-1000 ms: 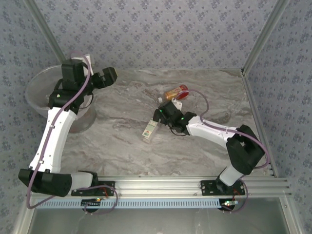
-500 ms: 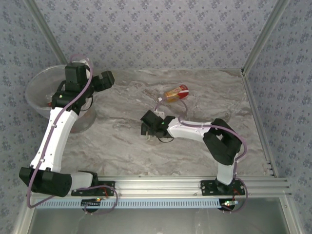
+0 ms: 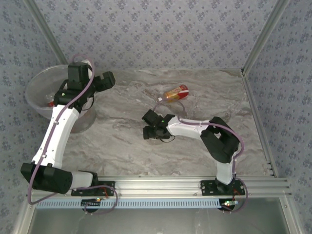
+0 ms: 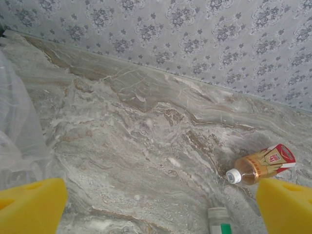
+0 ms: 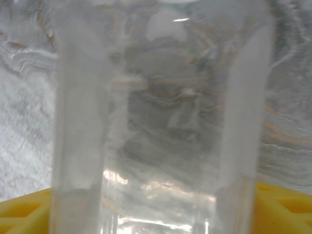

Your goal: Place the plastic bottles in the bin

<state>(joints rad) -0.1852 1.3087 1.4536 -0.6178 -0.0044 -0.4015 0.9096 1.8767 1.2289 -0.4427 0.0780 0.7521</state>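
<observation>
Clear plastic, a bottle (image 5: 161, 122) sits between the yellow fingers (image 5: 29, 214) of the right gripper (image 3: 149, 132) at mid-table, though I cannot tell whether they are pressing on it. Farther back, an amber-filled bottle (image 3: 176, 92) with a red label lies on its side on the marble table (image 3: 122, 146). At far left, the left gripper (image 3: 106, 79) hangs spread wide just beside the translucent bin (image 3: 34, 85).

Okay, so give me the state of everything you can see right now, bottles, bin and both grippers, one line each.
Amber-filled plastic bottle with red label: lying on its side on the marble table, white cap on.
Clear plastic bottle: between the yellow fingers of the right gripper.
Round translucent bin: upright, lined, at the table's left edge.
Left gripper: open, empty.
Right gripper: around the clear bottle; whether it grips yet is unclear.
</observation>
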